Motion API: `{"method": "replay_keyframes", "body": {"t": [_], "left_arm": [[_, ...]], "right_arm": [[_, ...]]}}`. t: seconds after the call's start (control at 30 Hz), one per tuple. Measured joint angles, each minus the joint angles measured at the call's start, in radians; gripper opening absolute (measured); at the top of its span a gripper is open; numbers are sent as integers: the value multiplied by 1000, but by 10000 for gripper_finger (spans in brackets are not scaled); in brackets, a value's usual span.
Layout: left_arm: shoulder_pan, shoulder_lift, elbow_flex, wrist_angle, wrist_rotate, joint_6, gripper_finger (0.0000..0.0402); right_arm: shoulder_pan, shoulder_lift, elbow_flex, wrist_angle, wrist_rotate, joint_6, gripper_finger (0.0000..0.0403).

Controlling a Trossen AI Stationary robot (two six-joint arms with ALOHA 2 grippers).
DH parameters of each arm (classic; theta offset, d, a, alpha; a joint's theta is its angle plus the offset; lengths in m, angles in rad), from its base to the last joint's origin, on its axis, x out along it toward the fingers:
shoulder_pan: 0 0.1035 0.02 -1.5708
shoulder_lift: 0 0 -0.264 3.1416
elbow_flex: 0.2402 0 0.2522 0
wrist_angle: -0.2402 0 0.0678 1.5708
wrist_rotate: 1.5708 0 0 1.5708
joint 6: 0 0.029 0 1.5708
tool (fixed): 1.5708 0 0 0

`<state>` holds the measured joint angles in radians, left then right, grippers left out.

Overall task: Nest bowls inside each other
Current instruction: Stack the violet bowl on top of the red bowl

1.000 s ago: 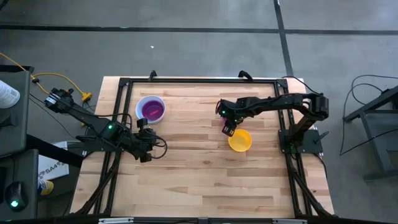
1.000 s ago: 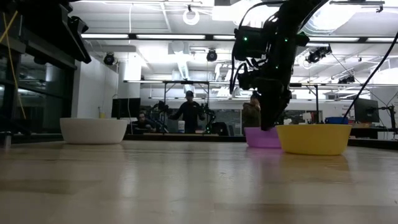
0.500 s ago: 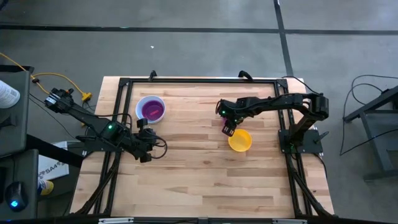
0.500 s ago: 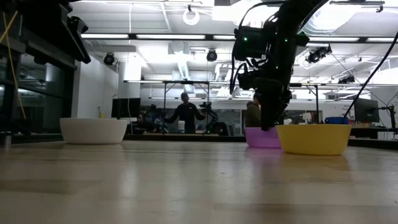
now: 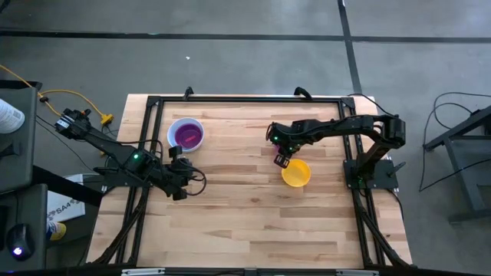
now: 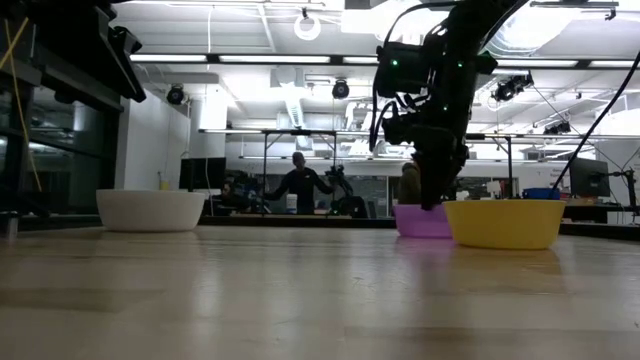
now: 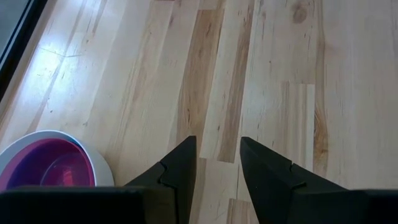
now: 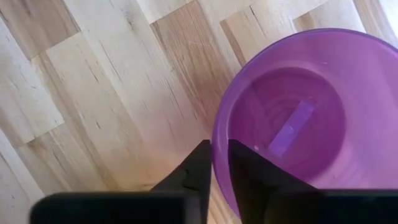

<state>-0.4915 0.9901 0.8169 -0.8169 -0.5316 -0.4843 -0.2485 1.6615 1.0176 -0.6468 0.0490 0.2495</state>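
Observation:
A purple bowl (image 8: 292, 118) stands on the table next to the yellow bowl (image 5: 296, 173), and my right gripper (image 5: 281, 159) is shut on its rim. The low view shows the purple bowl (image 6: 420, 220) and the yellow bowl (image 6: 505, 222) side by side, both with their bases on the wood. At the far left stands the white bowl (image 5: 186, 135) with a purplish-red bowl (image 7: 46, 171) nested inside it. My left gripper (image 7: 217, 146) hovers open over bare wood near the white bowl, holding nothing. My right gripper pinches the purple bowl's rim (image 8: 216, 134), one finger (image 8: 200, 165) outside the wall and the other finger (image 8: 245, 171) inside the bowl. The fingers come from above, pointing steeply down. The bowl stands upright with its base on the table.
A dark metal frame (image 5: 153, 103) runs around the wooden tabletop. Bare wood lies across the middle and near half of the table. In the low view, people and equipment stand in the room beyond the table.
My right gripper's fingers have drawn together on the purple bowl's rim without the hand moving. The bowls stand where they were.

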Motion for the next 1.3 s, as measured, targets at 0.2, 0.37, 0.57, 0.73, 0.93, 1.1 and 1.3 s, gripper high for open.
{"method": "replay_keyframes", "body": {"t": [0.2,0.37,0.57,0.73,0.93,1.1,1.3], "left_arm": [[0,0,0,0,0,-1,124],[0,0,0,0,0,-2,124],[0,0,0,0,0,-4,124],[0,0,0,-1,0,-13,124],[0,0,0,-1,20,-22,124],[0,0,0,-2,75,-29,124],[-9,0,0,-55,101,-70,123]], "right_arm": [[0,0,0,1,1,-17,7],[0,0,0,1,1,-52,5],[0,0,0,0,1,-126,4],[13,0,0,-2,3,-227,4],[60,0,80,-34,-2,-364,4],[94,0,208,-71,-21,-475,4],[111,8,326,-81,-46,-517,3]]}}
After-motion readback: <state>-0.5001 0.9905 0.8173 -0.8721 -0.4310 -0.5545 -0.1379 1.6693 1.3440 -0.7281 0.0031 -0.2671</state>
